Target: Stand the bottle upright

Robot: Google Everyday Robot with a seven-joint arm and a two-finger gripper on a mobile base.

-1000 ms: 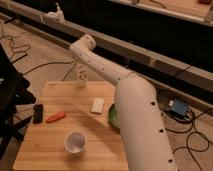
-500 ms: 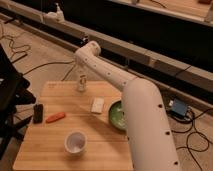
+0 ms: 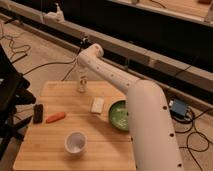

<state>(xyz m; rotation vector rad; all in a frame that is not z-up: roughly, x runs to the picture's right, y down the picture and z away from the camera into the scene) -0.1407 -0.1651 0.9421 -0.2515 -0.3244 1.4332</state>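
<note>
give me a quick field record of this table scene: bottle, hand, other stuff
bottle: small slender whitish bottle, upright near the far edge of the wooden table
hand: the hand reaches down over the bottle
near bottle: flat white rectangular block
right side: green bowl
left side: orange carrot-shaped thing, small black object
front: white cup

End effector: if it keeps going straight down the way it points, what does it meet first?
The end effector points down over the bottle, which stands at the wooden table's far edge. It would likely meet the bottle first, though depth is unclear.
</note>
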